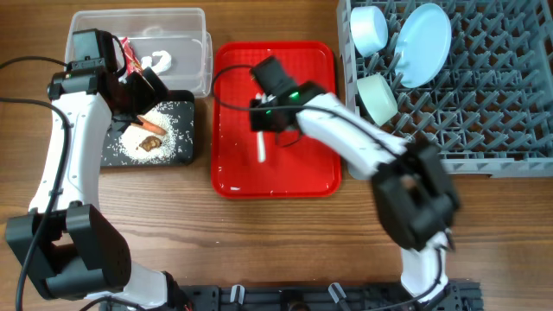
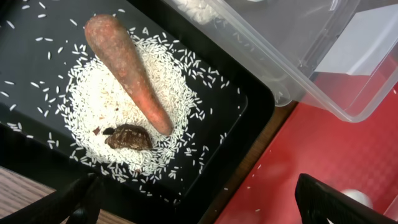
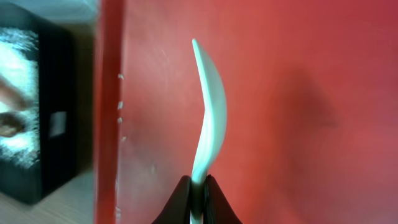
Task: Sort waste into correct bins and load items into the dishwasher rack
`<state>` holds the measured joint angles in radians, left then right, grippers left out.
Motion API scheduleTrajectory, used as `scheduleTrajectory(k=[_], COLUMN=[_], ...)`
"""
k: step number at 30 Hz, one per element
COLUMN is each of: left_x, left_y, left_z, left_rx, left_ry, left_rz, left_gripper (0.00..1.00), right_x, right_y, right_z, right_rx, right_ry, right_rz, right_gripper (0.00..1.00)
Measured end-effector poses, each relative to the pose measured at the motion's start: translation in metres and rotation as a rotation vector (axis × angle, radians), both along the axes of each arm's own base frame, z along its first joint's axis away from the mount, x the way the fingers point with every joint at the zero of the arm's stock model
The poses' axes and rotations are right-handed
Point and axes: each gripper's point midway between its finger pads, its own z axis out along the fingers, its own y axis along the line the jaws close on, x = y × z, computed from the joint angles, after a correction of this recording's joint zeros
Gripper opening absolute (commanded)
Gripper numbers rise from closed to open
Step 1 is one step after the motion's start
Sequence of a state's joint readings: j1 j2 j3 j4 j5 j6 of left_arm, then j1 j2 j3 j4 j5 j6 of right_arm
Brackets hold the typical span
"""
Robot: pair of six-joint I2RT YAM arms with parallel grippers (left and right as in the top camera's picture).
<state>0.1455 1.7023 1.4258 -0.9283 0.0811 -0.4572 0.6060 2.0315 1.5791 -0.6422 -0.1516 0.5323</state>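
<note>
Over the red tray [image 1: 315, 65], the right gripper [image 3: 198, 198] is clamped on the handle of the white spoon [image 3: 210, 106]. The handle's end is cut off at the wrist view's lower edge. Left of the red tray, the left gripper [image 2: 205, 208] hangs with its fingers spread above the black tray [image 2: 25, 74]. A carrot [image 2: 124, 62], rice grains [image 2: 93, 106] and a brown scrap [image 2: 129, 137] lie in that tray. The arm partly hides what is in the clear tub [image 1: 197, 52], also left of the red tray.
</note>
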Motion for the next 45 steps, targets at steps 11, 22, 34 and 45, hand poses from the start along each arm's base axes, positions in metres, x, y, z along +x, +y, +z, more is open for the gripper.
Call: scheduleTrajectory(k=[11, 22, 34, 45], left_x=[0.000, 0.000, 0.000, 0.000], left_y=[0.000, 0.000, 0.000, 0.000], left_z=[0.000, 0.000, 0.000, 0.000], left_rx=[0.000, 0.000, 0.000, 0.001], left_ry=[0.000, 0.000, 0.000, -0.001], left_rz=[0.000, 0.000, 0.000, 0.000], left_gripper=[1.00, 1.00, 1.00, 1.00], right_x=[-0.012, 0.002, -0.051, -0.039], right_y=[-0.302, -0.330, -0.278, -0.299], right_z=[0.188, 0.051, 0.204, 0.251], right_rx=[-0.417, -0.493, -0.087, -0.189], right_ry=[-0.323, 0.049, -0.150, -0.508], right_rz=[-0.154, -0.144, -0.330, -0.337], right_gripper=[0.04, 0.47, 1.00, 1.00])
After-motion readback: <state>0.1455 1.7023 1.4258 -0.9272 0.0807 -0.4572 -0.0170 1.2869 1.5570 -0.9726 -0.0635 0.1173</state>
